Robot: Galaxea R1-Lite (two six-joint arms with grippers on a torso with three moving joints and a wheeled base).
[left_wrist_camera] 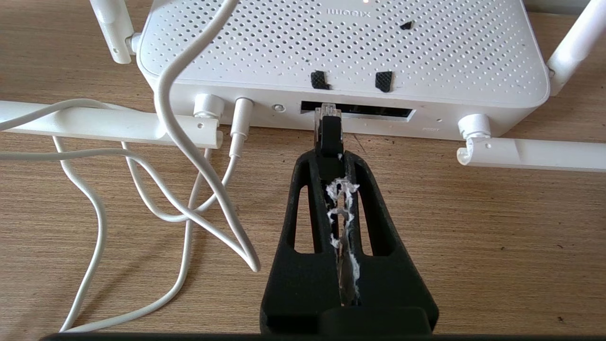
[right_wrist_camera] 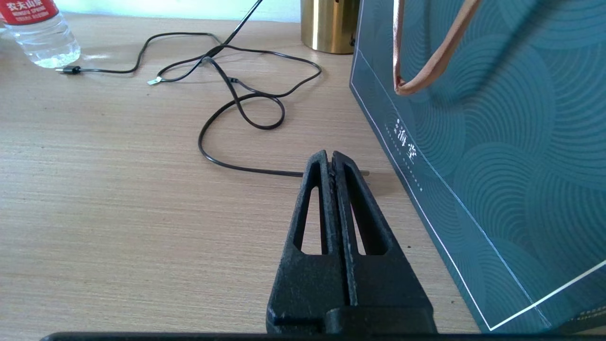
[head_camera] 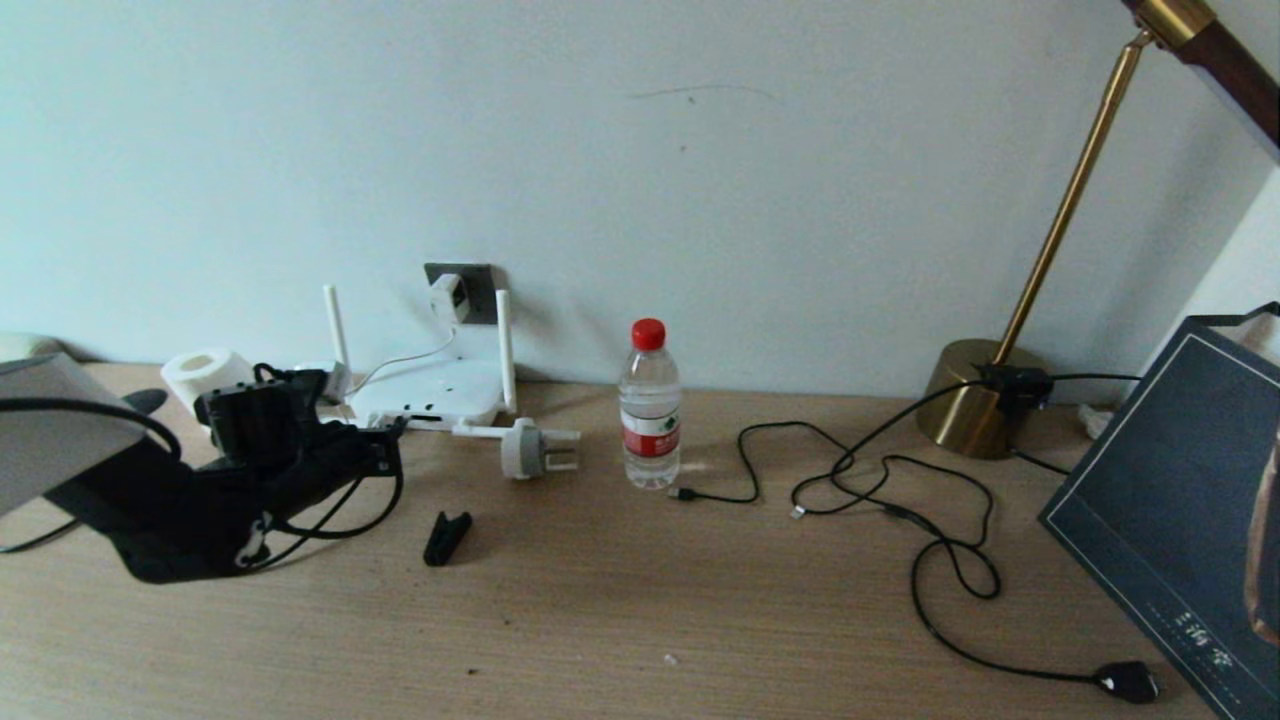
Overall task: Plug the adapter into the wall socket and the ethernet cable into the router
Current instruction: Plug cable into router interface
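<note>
- Step in hand: seating ethernet cable [left_wrist_camera: 328,124] plug into router [left_wrist_camera: 341,52], upper centre of left wrist view; adapter [head_camera: 447,296] already sits in wall socket [head_camera: 478,285], upper left of centre, head view.
- Next move, by judgement: straight push along slot axis, clear tip level.
- Left gripper [left_wrist_camera: 331,154]: pressed together, pinching black plug, tip at dark slot.
- Right gripper [right_wrist_camera: 330,163]: pressed together, empty, parked beside teal bag [right_wrist_camera: 497,156].

router [head_camera: 430,394] sits at the back against the wall, adapter [head_camera: 447,297] in the wall socket [head_camera: 477,283] right above it, water bottle [head_camera: 649,405] off to its right.
</note>
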